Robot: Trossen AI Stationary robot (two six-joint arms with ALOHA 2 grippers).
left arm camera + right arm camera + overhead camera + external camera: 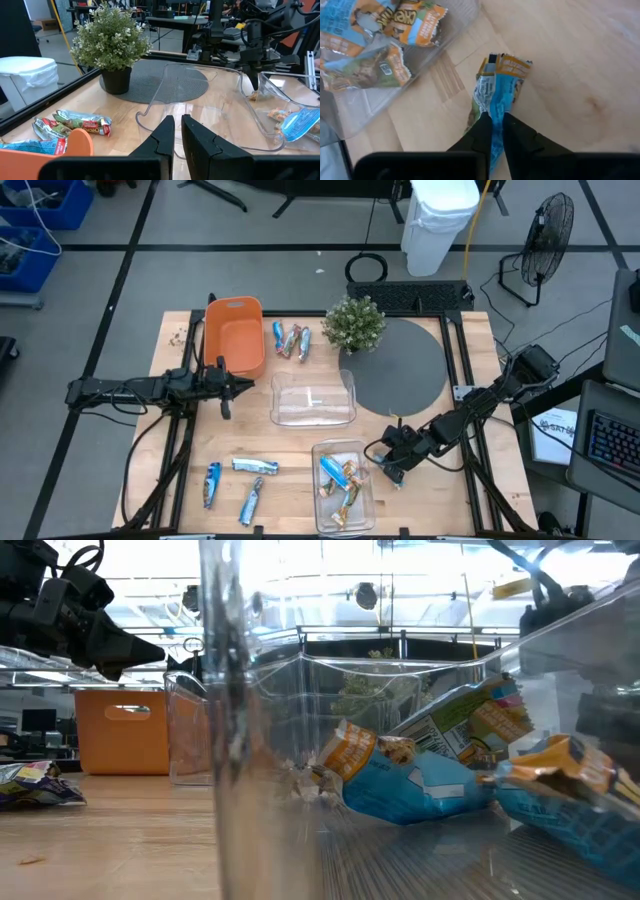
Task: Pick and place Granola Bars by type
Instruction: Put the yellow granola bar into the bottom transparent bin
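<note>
My right gripper (494, 131) is shut on a blue-and-orange granola bar (497, 90) on the wood, just right of the near clear bin (343, 498), which holds several blue-and-orange bars (338, 478). In the high view this gripper (393, 473) is at the near right. More bars lie at the near left (240, 480) and beside the orange bin (290, 340). My left gripper (177, 127) waits shut, holding nothing, next to the orange bin (233, 335). My right gripper pinches the bar around its middle between its two fingers, which slant down from the table's right side and lie along the bar. The wrapper is squeezed narrow at the fingers. The bar's far end (506, 64) points toward the far side of the table, low over the wood.
An empty clear bin (313, 398) sits mid-table. A potted plant (355, 323) stands on the edge of a round grey mat (402, 368) at the far right. Bare wood lies between the bins and along the near edge.
</note>
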